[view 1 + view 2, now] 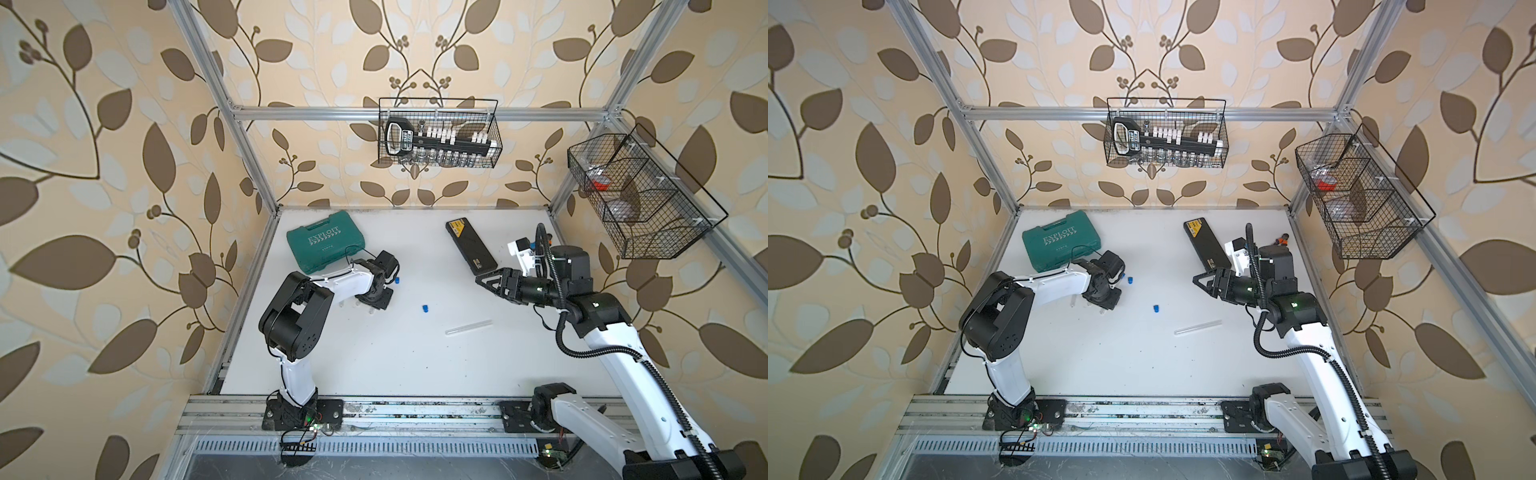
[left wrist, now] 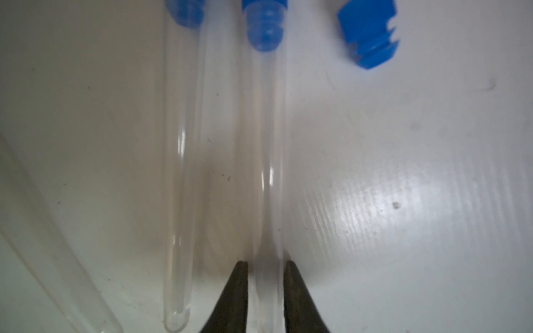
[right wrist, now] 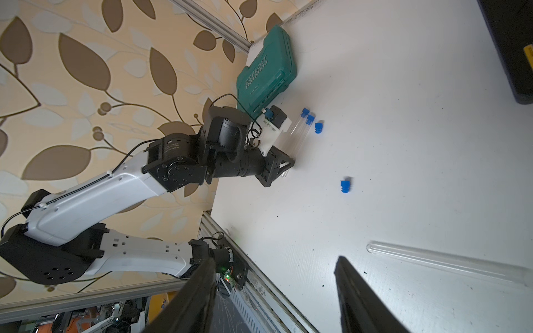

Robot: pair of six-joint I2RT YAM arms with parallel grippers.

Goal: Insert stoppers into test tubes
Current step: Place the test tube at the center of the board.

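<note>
Left wrist view: found left gripper (image 2: 266, 263) narrowly parted astride the rounded end of a stoppered test tube (image 2: 268, 173) on the white table (image 2: 403, 173), not pinching it. Noted second stoppered tube (image 2: 180, 173) just beside, loose stopper (image 2: 367, 34) near their capped ends. Found right gripper (image 3: 276, 259) spread wide, empty. Logged bare tube (image 1: 468, 327) right of centre, second loose stopper (image 1: 425, 308) mid-table. Read "EXPLOIT" on green case (image 1: 326, 241) far left, just beyond the left arm (image 1: 332, 286); black case (image 1: 471, 247) far right.
</note>
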